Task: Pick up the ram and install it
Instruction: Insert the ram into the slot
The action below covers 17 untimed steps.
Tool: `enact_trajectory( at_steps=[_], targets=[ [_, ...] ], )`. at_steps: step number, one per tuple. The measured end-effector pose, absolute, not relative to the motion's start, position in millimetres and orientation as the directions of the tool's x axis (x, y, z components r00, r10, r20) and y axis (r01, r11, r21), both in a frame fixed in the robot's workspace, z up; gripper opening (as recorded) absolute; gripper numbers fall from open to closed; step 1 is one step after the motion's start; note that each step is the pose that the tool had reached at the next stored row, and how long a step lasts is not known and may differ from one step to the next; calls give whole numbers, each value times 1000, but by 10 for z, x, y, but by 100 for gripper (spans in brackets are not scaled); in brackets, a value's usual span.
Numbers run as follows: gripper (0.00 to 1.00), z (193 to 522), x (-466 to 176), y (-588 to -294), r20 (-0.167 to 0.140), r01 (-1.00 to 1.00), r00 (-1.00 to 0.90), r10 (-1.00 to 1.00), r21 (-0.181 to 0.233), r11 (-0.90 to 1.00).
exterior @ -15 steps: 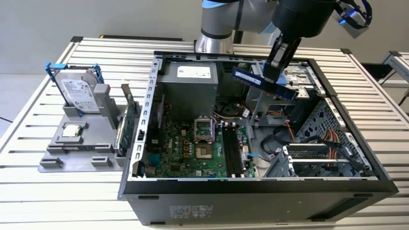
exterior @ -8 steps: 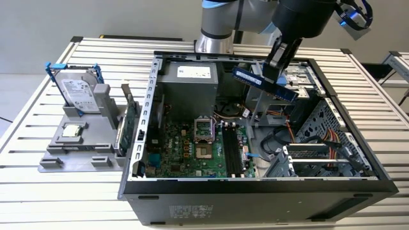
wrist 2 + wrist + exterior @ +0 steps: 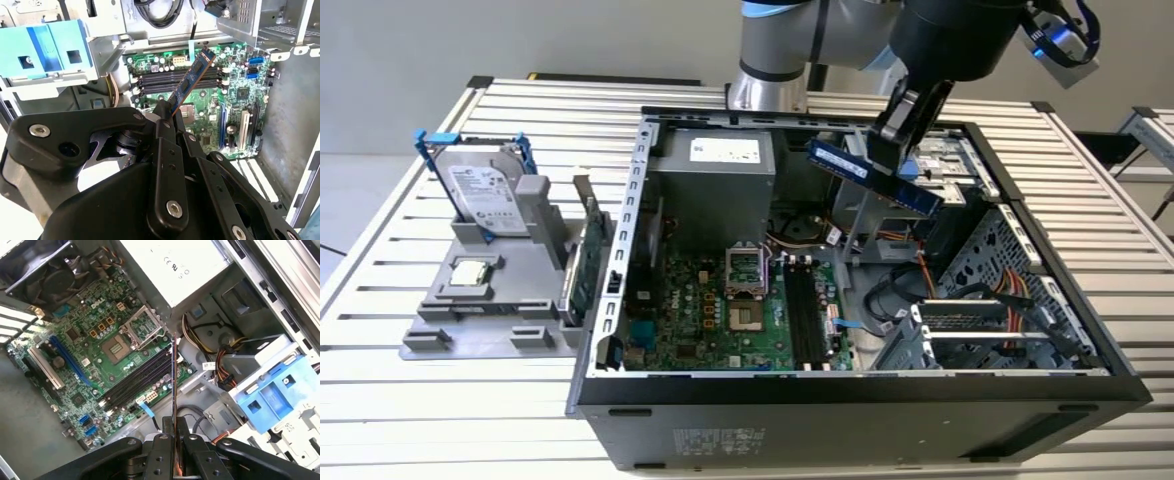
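Bluish and chip-studded, the ram [image 3: 874, 172] is pinched tight in the gripper [image 3: 897, 135], tilted in the air over the open computer case [image 3: 854, 400], at about one o'clock from the memory slots [image 3: 807, 322] in the exterior view, likely to line it up. The first wrist view adds what that one lacks: the ram edge-on, a thin line crossing those slots.
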<state>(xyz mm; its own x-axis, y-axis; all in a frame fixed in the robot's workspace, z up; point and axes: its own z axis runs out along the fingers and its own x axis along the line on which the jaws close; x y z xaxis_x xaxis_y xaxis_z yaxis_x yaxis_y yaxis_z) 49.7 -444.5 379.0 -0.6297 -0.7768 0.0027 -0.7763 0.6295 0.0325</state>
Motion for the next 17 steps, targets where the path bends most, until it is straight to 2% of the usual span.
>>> enact_trajectory(
  at_steps=[17],
  targets=[
    [0,3790,502,-4510,3,-709,-705,-709,33,705]
  ],
)
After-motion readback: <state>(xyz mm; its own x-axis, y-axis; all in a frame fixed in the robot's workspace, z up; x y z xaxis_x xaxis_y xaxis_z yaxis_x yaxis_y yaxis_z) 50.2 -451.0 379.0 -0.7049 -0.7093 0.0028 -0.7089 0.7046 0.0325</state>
